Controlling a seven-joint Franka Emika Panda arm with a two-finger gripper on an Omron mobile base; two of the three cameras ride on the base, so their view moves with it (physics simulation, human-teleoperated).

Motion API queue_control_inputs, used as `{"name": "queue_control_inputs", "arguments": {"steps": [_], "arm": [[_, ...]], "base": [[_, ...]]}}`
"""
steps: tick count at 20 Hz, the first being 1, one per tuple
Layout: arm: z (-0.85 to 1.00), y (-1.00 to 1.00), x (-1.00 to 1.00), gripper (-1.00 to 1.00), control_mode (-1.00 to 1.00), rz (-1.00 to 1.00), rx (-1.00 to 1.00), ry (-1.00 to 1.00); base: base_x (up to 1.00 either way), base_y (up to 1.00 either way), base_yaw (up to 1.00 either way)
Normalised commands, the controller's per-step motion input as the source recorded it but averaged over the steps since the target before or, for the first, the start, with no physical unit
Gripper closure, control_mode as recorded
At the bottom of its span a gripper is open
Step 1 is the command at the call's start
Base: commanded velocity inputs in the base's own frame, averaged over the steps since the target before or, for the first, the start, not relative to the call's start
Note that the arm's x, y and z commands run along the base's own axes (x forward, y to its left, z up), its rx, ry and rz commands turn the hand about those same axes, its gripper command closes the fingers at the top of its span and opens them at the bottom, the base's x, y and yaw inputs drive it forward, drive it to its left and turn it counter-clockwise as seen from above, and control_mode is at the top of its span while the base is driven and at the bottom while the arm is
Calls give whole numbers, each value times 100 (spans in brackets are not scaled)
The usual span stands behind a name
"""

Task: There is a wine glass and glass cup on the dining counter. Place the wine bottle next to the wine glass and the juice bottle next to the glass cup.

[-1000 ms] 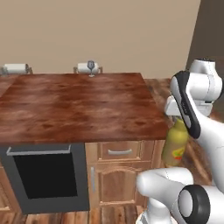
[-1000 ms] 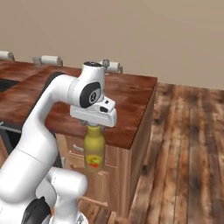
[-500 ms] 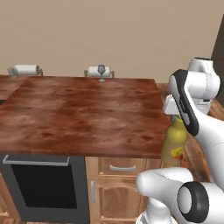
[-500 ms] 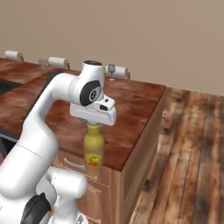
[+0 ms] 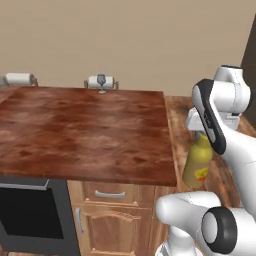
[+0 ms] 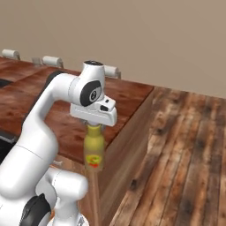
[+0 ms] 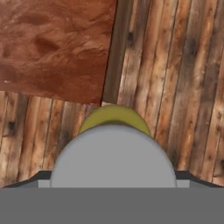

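Mustard-yellow juice bottle [image 6: 94, 152], clamped at its cap by the gripper [image 6: 94, 125]: keep upright and clear the dining counter [image 5: 100, 131] edge.

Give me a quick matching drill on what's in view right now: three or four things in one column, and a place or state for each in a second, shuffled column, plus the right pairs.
Things:
1. juice bottle
2. wine glass
3. dining counter
4. floor

Places or states:
A. at the counter's far edge, by the wall
B. hanging from the gripper by its top, out past the counter's end
C. weathered wooden planks
D. reddish-brown wood-grain top above drawers

Pairs: 1-B, 2-A, 3-D, 4-C
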Motion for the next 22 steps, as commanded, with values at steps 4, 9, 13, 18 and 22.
{"name": "queue_control_inputs", "arguments": {"steps": [4, 9, 13, 18, 22], "arm": [[0, 0, 0, 100, 100, 0, 0, 0], [0, 0, 0, 100, 100, 0, 0, 0], [0, 0, 0, 100, 100, 0, 0, 0], [0, 0, 0, 100, 100, 0, 0, 0], [0, 0, 0, 100, 100, 0, 0, 0]], "base": [[17, -70, 11], [26, -61, 20], [32, -58, 20], [43, -54, 20], [45, -55, 17]]}}
